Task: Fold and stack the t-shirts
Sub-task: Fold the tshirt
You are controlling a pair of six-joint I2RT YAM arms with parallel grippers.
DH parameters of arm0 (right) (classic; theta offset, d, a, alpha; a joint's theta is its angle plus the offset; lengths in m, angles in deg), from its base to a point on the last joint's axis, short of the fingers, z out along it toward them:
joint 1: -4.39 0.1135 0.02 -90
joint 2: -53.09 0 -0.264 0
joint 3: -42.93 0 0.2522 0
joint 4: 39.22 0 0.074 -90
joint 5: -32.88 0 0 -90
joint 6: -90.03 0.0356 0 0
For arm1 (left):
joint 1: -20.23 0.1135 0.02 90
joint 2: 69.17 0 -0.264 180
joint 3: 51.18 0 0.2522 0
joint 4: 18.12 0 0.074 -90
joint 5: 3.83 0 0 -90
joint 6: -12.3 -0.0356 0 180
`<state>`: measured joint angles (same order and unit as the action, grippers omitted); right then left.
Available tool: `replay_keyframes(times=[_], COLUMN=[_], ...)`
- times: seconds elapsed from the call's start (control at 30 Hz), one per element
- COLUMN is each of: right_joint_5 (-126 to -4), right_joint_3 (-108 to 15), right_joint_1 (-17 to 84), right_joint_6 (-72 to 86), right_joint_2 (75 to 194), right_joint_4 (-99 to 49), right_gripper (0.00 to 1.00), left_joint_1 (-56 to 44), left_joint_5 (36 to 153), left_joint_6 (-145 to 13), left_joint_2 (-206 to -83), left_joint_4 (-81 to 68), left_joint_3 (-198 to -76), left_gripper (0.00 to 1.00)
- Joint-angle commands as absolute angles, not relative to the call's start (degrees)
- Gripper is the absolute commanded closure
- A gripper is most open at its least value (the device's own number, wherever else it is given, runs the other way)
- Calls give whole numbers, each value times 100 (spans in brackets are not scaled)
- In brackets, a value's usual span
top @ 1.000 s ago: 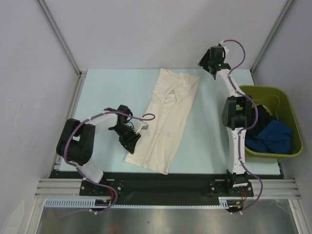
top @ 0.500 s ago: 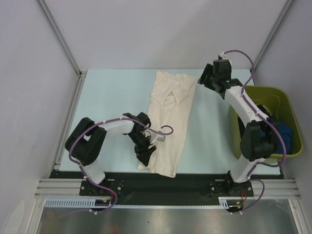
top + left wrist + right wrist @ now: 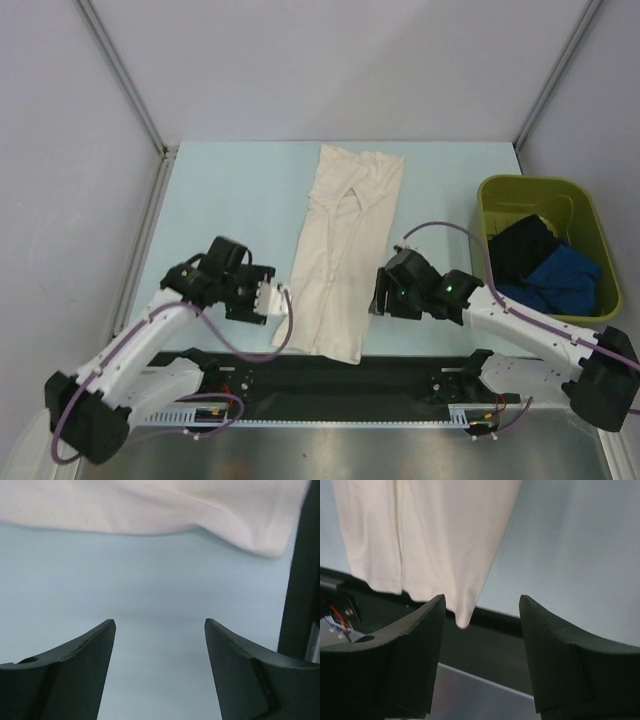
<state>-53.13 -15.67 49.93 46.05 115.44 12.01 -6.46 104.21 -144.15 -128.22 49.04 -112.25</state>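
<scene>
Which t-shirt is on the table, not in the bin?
The cream cloth t-shirt, folded lengthwise into a long strip; the black t-shirt and bright blue t-shirt are bunched in the olive-green plastic bin.

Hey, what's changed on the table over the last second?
The left arm swept the near left edge of the cream t-shirt over to the right, then let go and pulled back left, jaws open. The right arm swung from the far end of the table down to the shirt's near right side, jaws open and empty. The green bin, with the black t-shirt and blue t-shirt inside, stayed put.
</scene>
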Motion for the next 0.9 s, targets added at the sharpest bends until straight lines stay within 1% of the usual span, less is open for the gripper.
replay_keyframes(times=[0.0, 0.03, 0.07, 0.13, 0.27, 0.37, 0.47, 0.57, 0.67, 0.73, 0.77, 0.83, 0.87], right_joint_5=[-5036, -4922, -4929, -5130, -5544, -5650, -5940, -5897, -5896, -5931, -5940, -5861, -5844], right_joint_3=[-1328, -1328, -1285, -1179, -959, -941, -968, -933, -819, -748, -687, -704, -748], right_joint_1=[5904, 6089, 6404, 6626, 6899, 7031, 7040, 7040, 7031, 7013, 6961, 6934, 6908], right_joint_6=[5847, 6048, 6093, 6199, 6270, 6165, 6041, 6041, 6129, 6242, 6269, 6270, 6244], right_joint_2=[11418, 11540, 11602, 11760, 12252, 12541, 12648, 12675, 12701, 12762, 12797, 12885, 12920], right_joint_4=[1207, 1172, 1085, 822, 180, 82, 161, 328, 118, -23, -23, 73, 108], right_gripper=[35, 35, 35, 36, 37, 39, 40, 41, 44, 47, 50, 53, 60], left_joint_1=[-1096, -1253, -1316, -1465, -1931, -2089, -2300, -2651, -2810, -2941, -2995, -3074, -3083], left_joint_5=[10278, 10539, 10733, 10928, 10911, 10850, 10858, 10543, 10392, 10384, 10340, 10269, 10261], left_joint_6=[-17109, -17660, -17875, -18331, -18054, -17606, -17131, -16815, -16647, -16542, -16489, -16304, -16260], left_joint_2=[-11625, -11376, -11182, -10847, -10784, -11003, -11539, -12119, -12568, -12770, -12875, -13007, -13078], left_joint_4=[4628, 4200, 4065, 4185, 4231, 4002, 4107, 3924, 3703, 3695, 3642, 3405, 3352], left_joint_3=[-10188, -9681, -9493, -9150, -8885, -8875, -9174, -9201, -9262, -9324, -9315, -9359, -9411], left_gripper=[21, 18, 17, 15, 15, 18, 21, 23, 23, 22, 22, 24, 27])
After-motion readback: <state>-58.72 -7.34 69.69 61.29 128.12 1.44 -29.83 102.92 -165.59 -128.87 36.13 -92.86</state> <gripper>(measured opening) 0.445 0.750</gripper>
